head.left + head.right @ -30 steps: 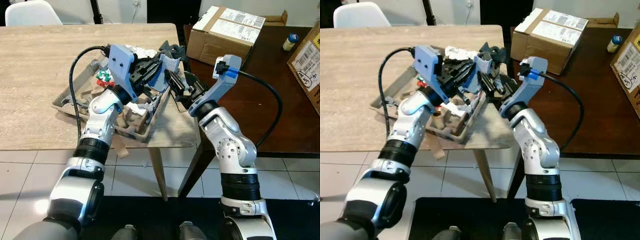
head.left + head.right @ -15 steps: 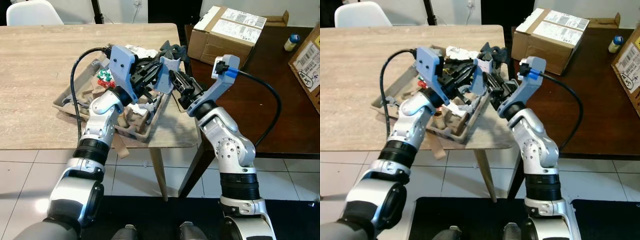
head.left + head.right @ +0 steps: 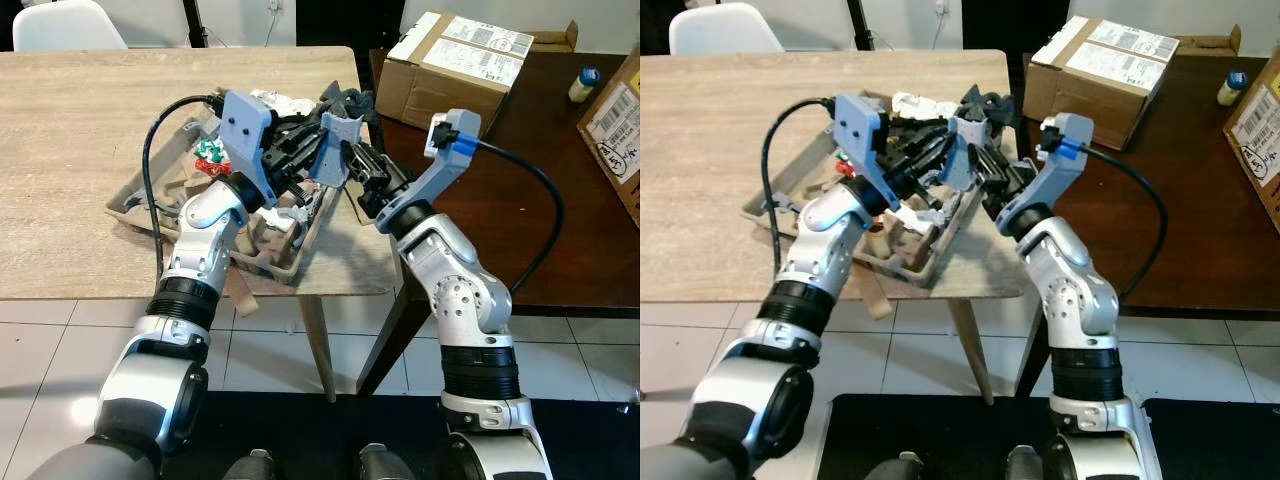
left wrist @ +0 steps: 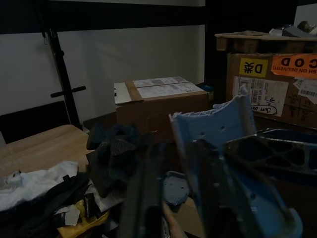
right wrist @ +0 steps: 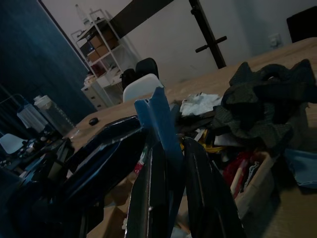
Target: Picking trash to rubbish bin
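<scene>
- Trash here means a torn light-blue piece (image 3: 338, 150), held up between both arms over the near right corner of the wooden table (image 3: 70, 130), above a cardboard tray (image 3: 262, 262) heaped with scraps.
- Nearest the robot, the right gripper (image 3: 352, 160) reaches in from the right; in its wrist view the two black fingers (image 5: 148, 198) sit either side of the blue piece, clamped on its edge.
- Just beyond, the left gripper (image 3: 305, 148) is open beside the same piece on the left.
- Judged step: a lift or hand-over of one scrap out of the pile, not yet carried off.
- Next move likely calls for a turn away to find a bin.
- Farther back lie crumpled white paper (image 3: 285, 103), a dark scrap (image 3: 345, 102), and a cardboard box (image 3: 455, 60) on the dark table (image 3: 560, 210).
</scene>
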`<state>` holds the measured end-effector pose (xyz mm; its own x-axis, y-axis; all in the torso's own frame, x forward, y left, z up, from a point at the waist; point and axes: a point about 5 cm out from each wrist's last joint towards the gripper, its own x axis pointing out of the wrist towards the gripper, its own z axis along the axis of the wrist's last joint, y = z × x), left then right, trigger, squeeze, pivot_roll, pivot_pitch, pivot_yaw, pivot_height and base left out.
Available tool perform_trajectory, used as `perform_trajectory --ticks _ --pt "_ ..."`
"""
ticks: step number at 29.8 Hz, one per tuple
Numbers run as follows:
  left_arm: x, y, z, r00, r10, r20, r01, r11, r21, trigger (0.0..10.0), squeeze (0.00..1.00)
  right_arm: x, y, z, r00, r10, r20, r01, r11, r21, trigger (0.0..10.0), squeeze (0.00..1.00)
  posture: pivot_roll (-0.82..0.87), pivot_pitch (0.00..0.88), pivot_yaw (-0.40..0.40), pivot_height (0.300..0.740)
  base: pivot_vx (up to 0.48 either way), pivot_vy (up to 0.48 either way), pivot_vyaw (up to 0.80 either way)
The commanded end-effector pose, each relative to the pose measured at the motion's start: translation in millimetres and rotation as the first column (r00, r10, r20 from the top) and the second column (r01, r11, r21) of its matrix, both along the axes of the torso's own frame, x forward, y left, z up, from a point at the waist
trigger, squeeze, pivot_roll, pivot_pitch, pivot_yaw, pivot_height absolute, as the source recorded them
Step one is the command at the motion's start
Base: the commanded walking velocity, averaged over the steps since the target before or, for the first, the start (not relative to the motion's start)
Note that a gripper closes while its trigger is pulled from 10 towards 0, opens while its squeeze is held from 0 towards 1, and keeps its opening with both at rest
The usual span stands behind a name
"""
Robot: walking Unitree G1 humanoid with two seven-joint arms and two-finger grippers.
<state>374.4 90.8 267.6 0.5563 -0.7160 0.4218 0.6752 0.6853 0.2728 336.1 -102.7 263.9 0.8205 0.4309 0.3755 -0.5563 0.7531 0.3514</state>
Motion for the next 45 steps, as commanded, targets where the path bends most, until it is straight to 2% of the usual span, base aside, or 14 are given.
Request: perform_trajectory --ticks 1,11,12,13,14,19,21,27,28,29,32,34,40,45 --pt "-0.6 -1.1 -3.8 1.0 -0.005 -0.012 0.005 1.0 0.011 10.0 1.0 0.0 -3.1 -0.2 1.0 -0.014 0.003 0.013 1.0 0.015 0.0 0.0 0.07 0.197 0.045 0.74 0.0 0.0 0.0" --pt "8.1 18.2 3.3 0.993 0.113 -0.043 -0.115 0.992 -0.056 10.0 1.0 5.6 -24.3 -1.8 0.995 -0.1 -0.011 0.101 0.995 0.01 0.0 0.0 0.07 0.2 0.046 0.74 0.0 0.0 0.0" --pt "10.9 27.5 8.5 0.989 0.125 -0.074 -0.133 0.985 -0.113 10.0 0.36 6.3 -33.3 -2.5 0.993 -0.121 -0.013 0.121 0.993 0.001 0.0 0.0 0.07 0.201 0.047 0.74 0.0 0.0 0.0" --pt "13.1 36.6 14.1 0.987 0.096 -0.132 -0.121 0.974 -0.194 10.0 0.0 6.1 -42.3 -3.1 0.991 -0.129 -0.018 0.129 0.992 -0.001 0.0 0.0 0.07 0.2 0.05 0.74 0.0 0.0 0.0" --pt "13.3 42.1 16.5 0.976 -0.014 -0.218 -0.047 0.962 -0.27 10.0 0.0 3.7 -48.5 -3.9 0.995 -0.097 -0.022 0.097 0.995 -0.016 0.0 0.0 0.07 0.199 0.048 0.74 0.0 0.0 0.0" --pt "-2.3 40.4 14.2 0.928 -0.27 -0.258 0.2 0.942 -0.269 10.0 0.0 -3.4 -55.3 -5.5 1.0 -0.015 -0.025 0.014 0.999 -0.046 0.0 0.0 0.08 0.202 0.047 0.74 0.0 0.0 0.0" --pt "-33.2 33.2 -6.5 0.809 -0.475 -0.345 0.474 0.876 -0.095 10.0 0.0 -15.8 -60.3 -5.4 0.996 0.09 -0.016 -0.091 0.993 -0.078 0.0 0.0 0.08 0.203 0.043 0.74 0.0 0.0 0.0" --pt "-62.3 25.7 -27.2 0.652 -0.597 -0.467 0.658 0.752 -0.042 10.0 0.0 -35.2 -64.0 -4.4 0.972 0.235 -0.004 -0.234 0.964 -0.126 0.0 0.0 0.07 0.206 0.042 0.74 0.0 0.0 0.0" --pt "-62.3 25.7 -27.2 0.652 -0.597 -0.467 0.658 0.752 -0.042 10.0 0.0 -35.2 -64.0 -4.4 0.972 0.235 -0.004 -0.234 0.964 -0.126 0.0 0.0 0.07 0.206 0.042 0.74 0.0 0.0 0.0" --pt "-72.7 21.8 -29.4 0.593 -0.636 -0.494 0.708 0.704 -0.058 10.0 0.0 -44.9 -64.8 -5.3 0.953 0.304 -0.012 -0.302 0.942 -0.146 0.0 0.0 0.07 0.21 0.037 0.74 0.0 0.0 0.0" --pt "-83.0 18.3 -33.4 0.538 -0.659 -0.526 0.754 0.655 -0.05 10.0 0.0 -54.6 -65.8 -7.4 0.929 0.37 -0.029 -0.369 0.913 -0.174 0.0 0.0 0.07 0.21 0.037 0.74 0.0 0.0 0.0" --pt "-96.1 15.8 -45.4 0.466 -0.639 -0.612 0.808 0.589 0.001 10.0 0.0 -74.5 -67.2 -18.4 0.867 0.484 -0.117 -0.497 0.831 -0.25 0.0 0.0 0.07 0.213 0.036 0.74 0.0 0.0 0.0" --pt "-114.0 26.0 -70.6 0.42 -0.479 -0.771 0.848 0.51 0.145 10.0 0.0 -104.0 -73.5 -35.7 0.767 0.57 -0.295 -0.641 0.689 -0.337 0.0 0.0 0.07 0.213 0.042 0.74 0.0 0.0 0.0" --pt "-123.8 33.8 -97.3 0.4 -0.334 -0.854 0.854 0.474 0.214 10.0 0.0 -119.5 -79.3 -45.8 0.727 0.559 -0.398 -0.685 0.629 -0.368 0.0 0.0 0.07 0.212 0.041 0.74 0.0 0.0 0.0"
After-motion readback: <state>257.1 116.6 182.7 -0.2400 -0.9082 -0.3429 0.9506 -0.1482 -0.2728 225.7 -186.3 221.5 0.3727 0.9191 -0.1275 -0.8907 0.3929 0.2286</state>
